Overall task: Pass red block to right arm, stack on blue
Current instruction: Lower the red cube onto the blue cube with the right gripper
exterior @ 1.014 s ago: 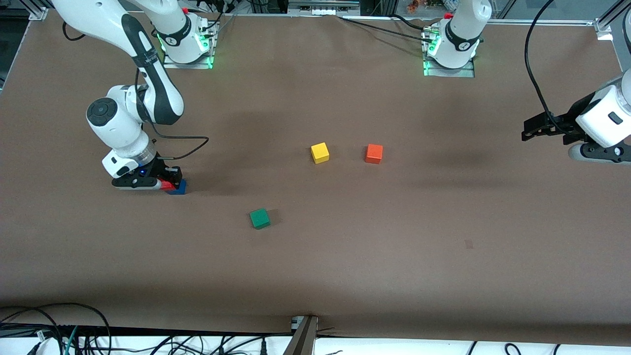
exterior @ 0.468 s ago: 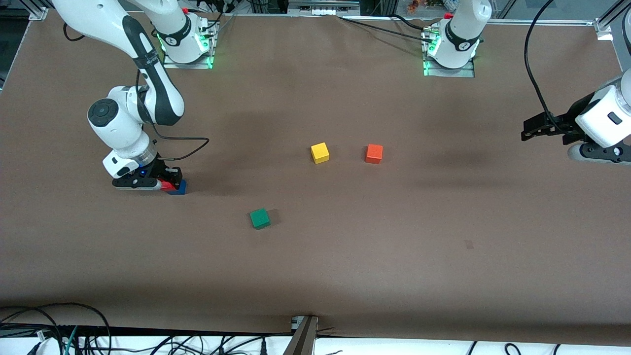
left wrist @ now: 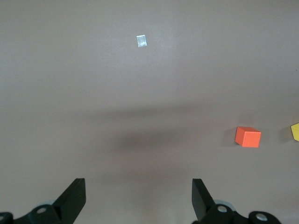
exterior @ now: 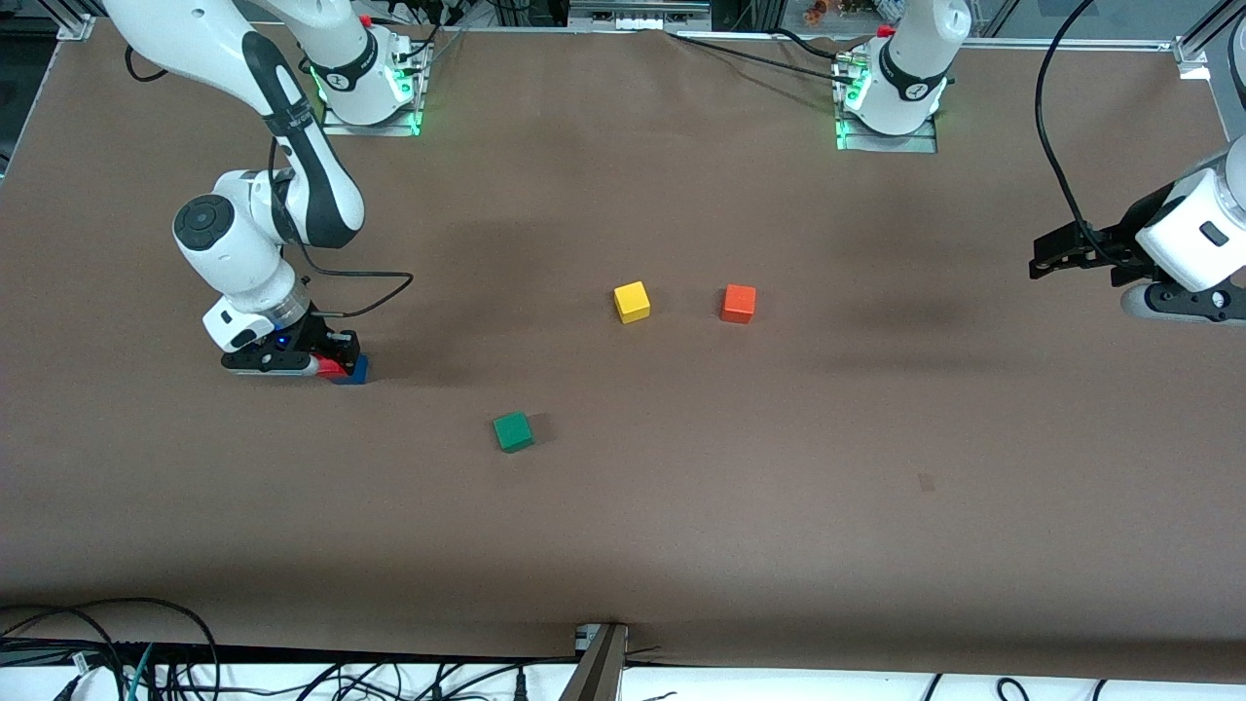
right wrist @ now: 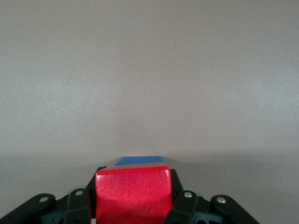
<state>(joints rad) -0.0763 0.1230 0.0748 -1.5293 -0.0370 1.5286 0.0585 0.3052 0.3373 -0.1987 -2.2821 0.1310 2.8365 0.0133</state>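
My right pincer [exterior: 331, 366] is clamped tight on the red block [right wrist: 133, 193], low over the blue cube [exterior: 356, 370] at the tabletop's [exterior: 681, 506] right-arm end, at nine o'clock from the green cube [exterior: 512, 431]. My left pincer [left wrist: 138, 198] waits, spread wide and empty, at three o'clock from the orange cube [exterior: 738, 303] and yellow cube [exterior: 632, 301].

a brown counter [exterior: 779, 506] carries a yellow cube [exterior: 632, 302], orange cube [exterior: 738, 304], green cube [exterior: 512, 431] and blue cube [exterior: 354, 371].
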